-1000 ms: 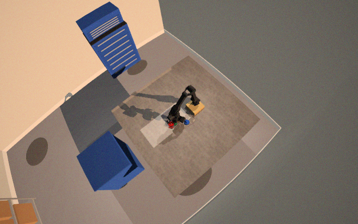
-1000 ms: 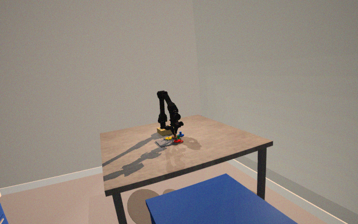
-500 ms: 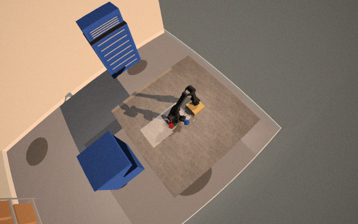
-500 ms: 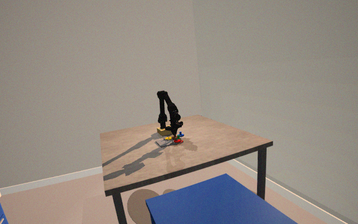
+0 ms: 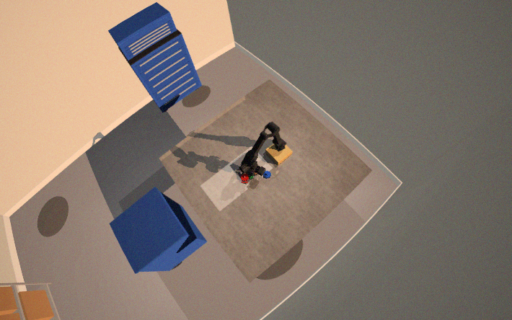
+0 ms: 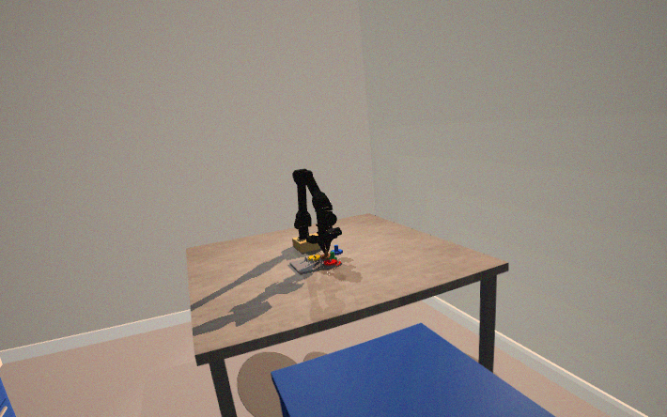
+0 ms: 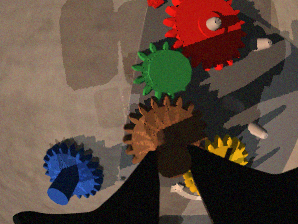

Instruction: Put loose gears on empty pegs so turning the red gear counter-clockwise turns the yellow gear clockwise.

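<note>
The top view looks down from high and far, slanted, with the table (image 5: pixel 301 196) (image 6: pixel 275 304) small in its middle. The exterior view stands off at a distance, looking slightly down across the table. The wrist view peers down closely past the pincer (image 5: pixel 246 175) (image 6: pixel 325 254) (image 7: pixel 174 162). The blue gear (image 5: pixel 267 174) (image 6: pixel 336 251) (image 7: pixel 75 170) beside the pincer appears in all three.
</note>
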Available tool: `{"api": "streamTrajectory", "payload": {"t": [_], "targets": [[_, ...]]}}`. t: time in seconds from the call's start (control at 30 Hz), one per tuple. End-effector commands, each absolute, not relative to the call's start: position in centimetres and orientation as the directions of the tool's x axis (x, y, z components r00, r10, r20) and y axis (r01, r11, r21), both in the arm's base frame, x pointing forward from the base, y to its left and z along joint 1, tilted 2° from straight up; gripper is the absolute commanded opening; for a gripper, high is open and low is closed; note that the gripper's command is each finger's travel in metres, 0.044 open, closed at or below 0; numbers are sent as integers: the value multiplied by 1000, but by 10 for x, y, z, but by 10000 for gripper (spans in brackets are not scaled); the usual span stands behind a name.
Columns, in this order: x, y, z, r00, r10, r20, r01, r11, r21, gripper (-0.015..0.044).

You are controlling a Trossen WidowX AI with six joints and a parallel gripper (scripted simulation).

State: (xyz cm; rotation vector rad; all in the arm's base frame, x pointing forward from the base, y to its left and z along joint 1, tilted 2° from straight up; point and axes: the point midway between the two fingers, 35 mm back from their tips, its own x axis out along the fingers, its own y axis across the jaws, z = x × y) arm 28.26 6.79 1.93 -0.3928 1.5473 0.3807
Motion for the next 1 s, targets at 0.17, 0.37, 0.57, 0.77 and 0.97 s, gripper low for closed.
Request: {"api": "streamTrajectory", "payload": {"t": [0.17,0.37,0.57,0.77,0.97], "targets": [[283,68,24,-8,-10,-1000,-487,873,-5,140],[284,68,51,-8,-10,-1000,-487,873,-5,140],[284,68,68,-8,-10,-1000,-487,873,-5,140],[281,68,111,-5,-10,-1000,-484,875,-6,298],[281,68,111,-5,-10,-1000,-484,875,-6,440]]}}
